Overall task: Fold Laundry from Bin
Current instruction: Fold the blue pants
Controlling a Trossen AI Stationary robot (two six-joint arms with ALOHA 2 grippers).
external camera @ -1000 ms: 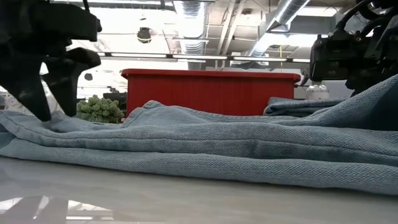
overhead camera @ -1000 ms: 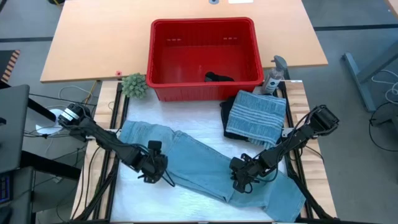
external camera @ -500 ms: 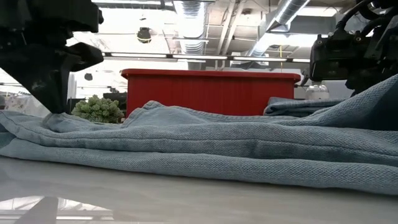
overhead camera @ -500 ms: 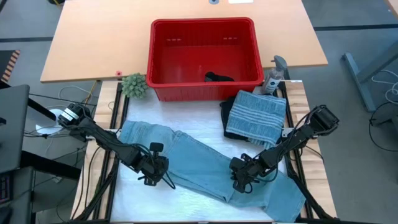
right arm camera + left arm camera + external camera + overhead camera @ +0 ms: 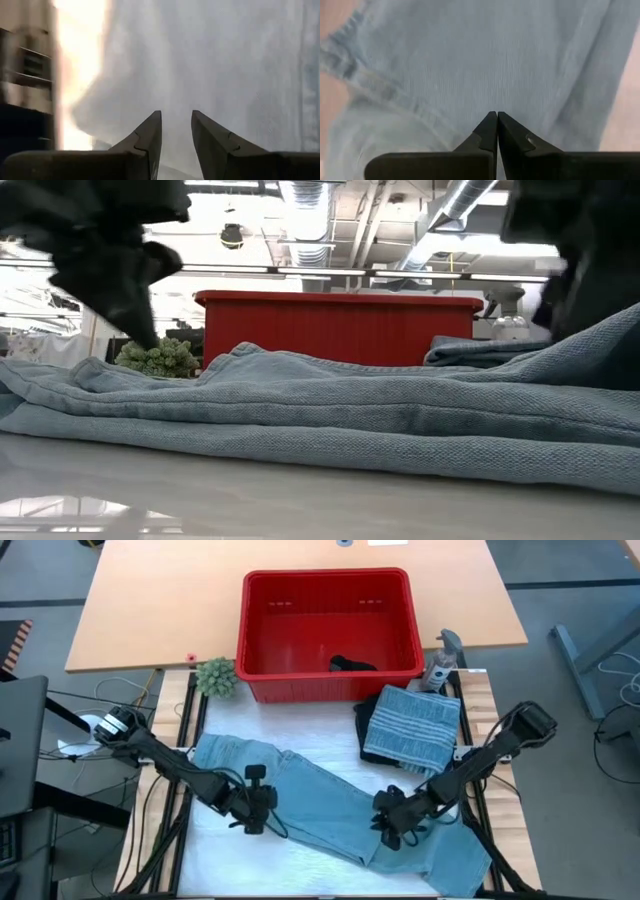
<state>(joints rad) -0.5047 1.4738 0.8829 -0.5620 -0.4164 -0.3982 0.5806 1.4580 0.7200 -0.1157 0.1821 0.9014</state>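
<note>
A pair of light blue denim jeans [image 5: 330, 802] lies spread in soft folds across the lower middle of the frame on the white desk [image 5: 300, 865], its woven twill showing close up in the low view. The left pincer [image 5: 497, 120] sits pressed shut with nothing between its tips over the left leg, and the right pincer [image 5: 176, 125] is narrowly parted over the right leg. The red slotted plastic bin [image 5: 262, 668] at upper centre holds a small black garment [image 5: 352, 665], and a folded blue-grey striped cloth [image 5: 412, 725] on dark fabric lies just below the bin's right corner; no writing is readable.
</note>
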